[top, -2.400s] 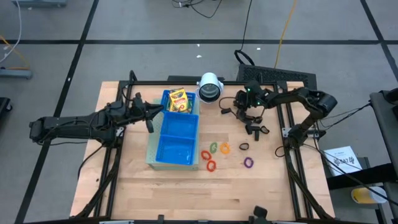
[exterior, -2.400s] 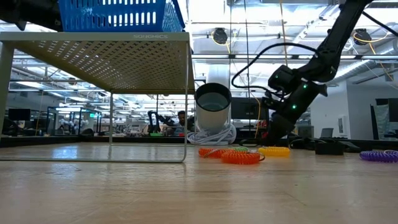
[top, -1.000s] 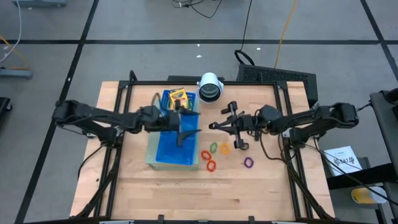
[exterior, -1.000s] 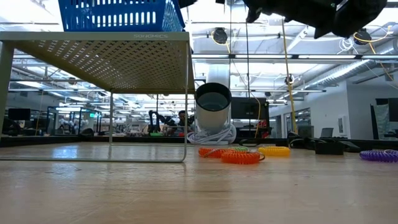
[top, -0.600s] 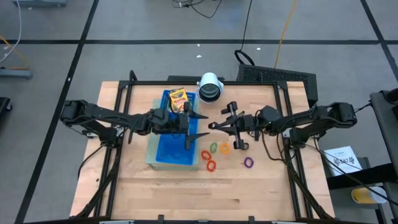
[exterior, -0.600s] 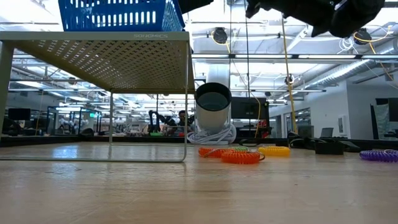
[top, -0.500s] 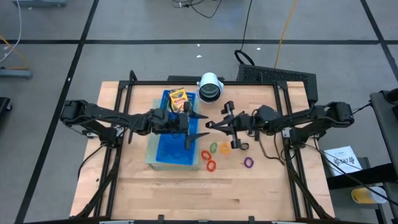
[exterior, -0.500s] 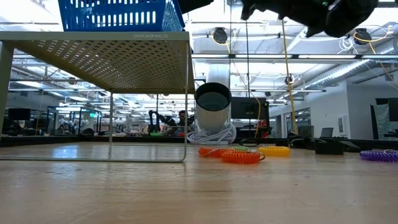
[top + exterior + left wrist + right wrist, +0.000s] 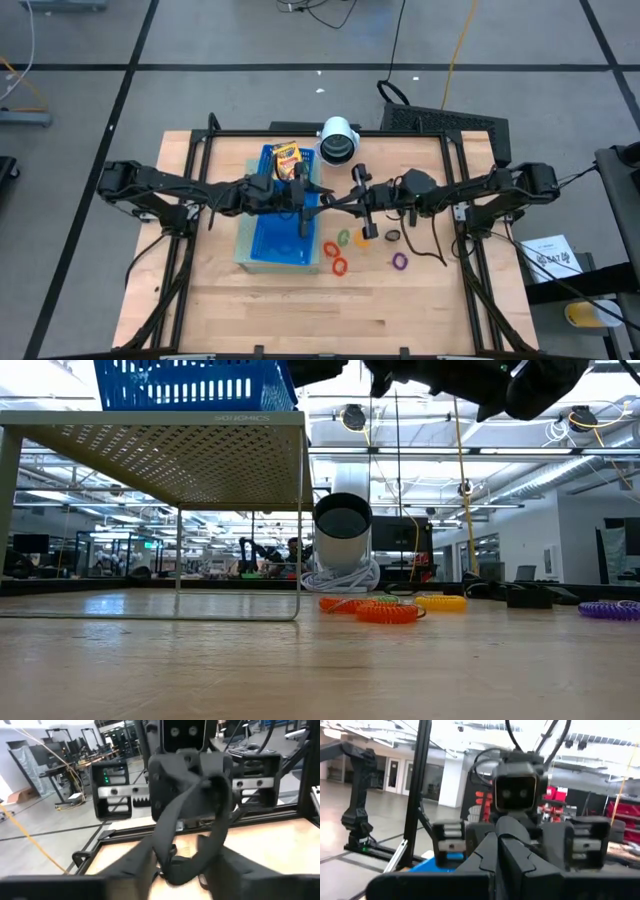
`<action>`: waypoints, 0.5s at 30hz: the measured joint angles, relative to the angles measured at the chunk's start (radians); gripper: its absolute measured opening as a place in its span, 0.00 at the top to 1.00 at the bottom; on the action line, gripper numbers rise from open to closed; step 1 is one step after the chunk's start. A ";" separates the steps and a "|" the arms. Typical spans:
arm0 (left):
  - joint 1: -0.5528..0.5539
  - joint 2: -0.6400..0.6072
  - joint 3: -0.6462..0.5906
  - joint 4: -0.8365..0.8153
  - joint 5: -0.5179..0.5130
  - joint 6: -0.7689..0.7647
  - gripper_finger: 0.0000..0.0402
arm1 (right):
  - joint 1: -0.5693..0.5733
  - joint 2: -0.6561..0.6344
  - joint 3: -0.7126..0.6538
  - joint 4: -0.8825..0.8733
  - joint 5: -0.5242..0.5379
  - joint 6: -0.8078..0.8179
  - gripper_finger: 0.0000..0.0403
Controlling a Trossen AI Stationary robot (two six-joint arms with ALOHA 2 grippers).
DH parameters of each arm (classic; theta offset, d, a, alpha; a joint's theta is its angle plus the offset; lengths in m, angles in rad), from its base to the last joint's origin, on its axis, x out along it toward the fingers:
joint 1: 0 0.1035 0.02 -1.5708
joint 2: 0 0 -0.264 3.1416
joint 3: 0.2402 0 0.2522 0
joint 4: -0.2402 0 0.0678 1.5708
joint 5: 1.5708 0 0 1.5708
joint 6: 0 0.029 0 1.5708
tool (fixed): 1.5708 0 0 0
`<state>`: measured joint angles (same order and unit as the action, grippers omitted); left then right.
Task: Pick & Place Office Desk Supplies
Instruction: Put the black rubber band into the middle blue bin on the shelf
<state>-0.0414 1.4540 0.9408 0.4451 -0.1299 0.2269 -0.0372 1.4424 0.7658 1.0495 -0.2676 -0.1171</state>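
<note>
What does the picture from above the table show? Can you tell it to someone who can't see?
Two dark robot arms reach toward each other over a wooden table, the left gripper and right gripper nearly meeting beside a blue tray. A crayon box lies in the tray's far compartment, and coloured rings lie on the table.

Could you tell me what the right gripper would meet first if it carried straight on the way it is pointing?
Most likely the left gripper: the right gripper points straight at it, nearly tip to tip, above the blue tray edge. Their relative heights are unclear.
</note>
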 joint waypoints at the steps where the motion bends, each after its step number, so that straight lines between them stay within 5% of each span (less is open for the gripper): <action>1: 0.001 -0.005 0.000 -0.001 0.007 0.004 0.71 | 0.000 0.000 0.000 -0.009 0.000 0.001 1.00; 6: 0.002 -0.034 0.000 -0.011 0.105 0.024 0.97 | 0.000 0.000 0.000 -0.018 0.000 0.000 1.00; 15: 0.014 -0.123 0.001 -0.155 0.123 -0.020 0.98 | 0.000 -0.119 -0.007 -0.190 0.004 -0.052 0.77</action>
<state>-0.0269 1.3307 0.9421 0.2906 -0.0071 0.2064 -0.0376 1.3237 0.7586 0.8594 -0.2634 -0.1689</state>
